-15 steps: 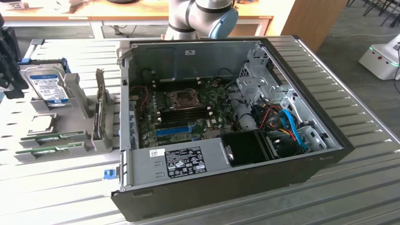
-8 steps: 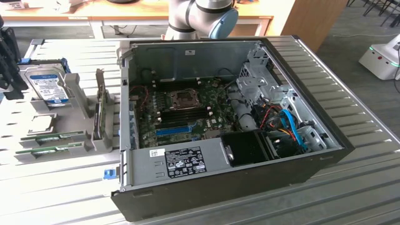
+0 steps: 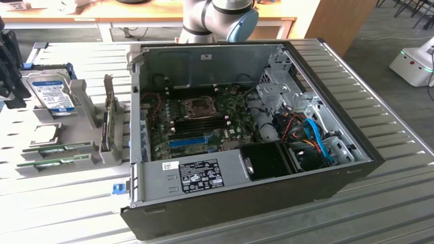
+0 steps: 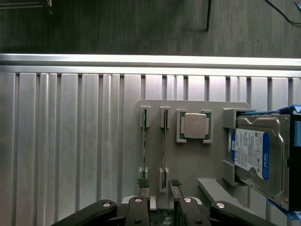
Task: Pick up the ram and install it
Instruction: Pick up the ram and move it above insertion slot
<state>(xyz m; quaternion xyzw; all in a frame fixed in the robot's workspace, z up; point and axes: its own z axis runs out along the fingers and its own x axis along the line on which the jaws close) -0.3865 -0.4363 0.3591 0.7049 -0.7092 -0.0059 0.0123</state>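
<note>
We are at the very start of the job: the picking-up step. The ram (image 4: 163, 146), a long thin green circuit-board stick, stands on its edge in a slot of the flat grey plastic holder (image 4: 188, 165). The holder lies on the ridged silver metal tabletop (image 4: 70, 141). A second green stick (image 4: 143, 146) just like it stands close beside it. On the ram's other side sits a square silver chip (image 4: 195, 126).

The black two-fingered tool (image 4: 159, 184) is partly open and holds nothing. It hangs over one end of the sticks, and the ram seems to line up with the gap between its fingers.

We think the grab calls for a straight drop, with one finger on each side of the ram. The second stick is very near, so there is little room. The big black open computer case (image 3: 237, 203) stands beside the holder.

The ram shows us just its thin edge, so its label and chips are hidden. The tool's body is cut off. We cannot tell how high it hangs. The slots inside the case are small, but we can make them out.
</note>
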